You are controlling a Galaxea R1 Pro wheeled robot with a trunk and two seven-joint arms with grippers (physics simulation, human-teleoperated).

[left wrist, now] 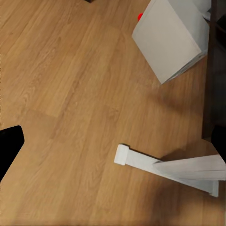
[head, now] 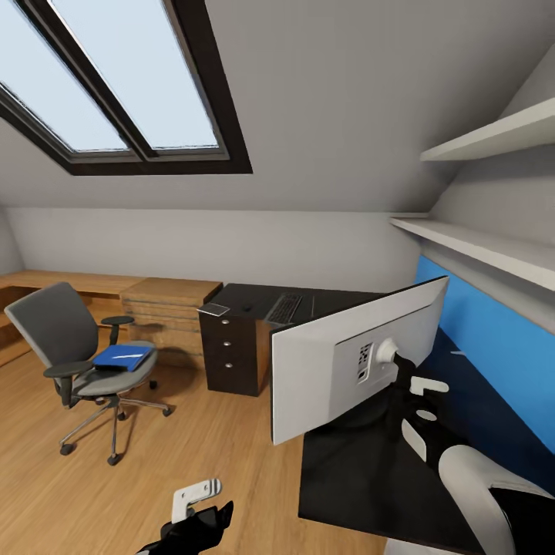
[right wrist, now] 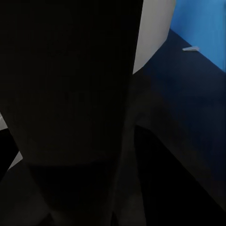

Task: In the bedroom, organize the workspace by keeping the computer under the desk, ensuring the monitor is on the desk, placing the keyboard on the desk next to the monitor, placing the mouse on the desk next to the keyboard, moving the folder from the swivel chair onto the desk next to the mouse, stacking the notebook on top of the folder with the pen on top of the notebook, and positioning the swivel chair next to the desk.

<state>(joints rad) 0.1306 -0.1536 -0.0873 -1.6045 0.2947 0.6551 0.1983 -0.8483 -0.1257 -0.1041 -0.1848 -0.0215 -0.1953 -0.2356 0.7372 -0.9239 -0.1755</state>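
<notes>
Head view. We log the monitor [head: 351,362] at centre right, its pale back toward us, standing on the glossy black desk [head: 347,470] and hiding much of the top behind it. The keyboard [head: 284,308] lies farther back on the desk; a small grey notebook [head: 213,310] sits on the corner above the dark drawer unit [head: 229,353]. At left, the swivel chair [head: 73,354] stands well apart from the desk on the wood floor [head: 193,455], the blue folder [head: 122,357] on its seat. The right gripper [head: 401,385] reaches at the monitor's stand; we cannot tell how its jaws stand. The left gripper [head: 196,512] hangs at the lower edge, grip unclear.

Left wrist view. The grey computer [left wrist: 169,40] with its red light, on the floor beside the white pedestal foot [left wrist: 165,167].

Right wrist view. Dark surfaces close up; a blue wall panel [right wrist: 202,28].
</notes>
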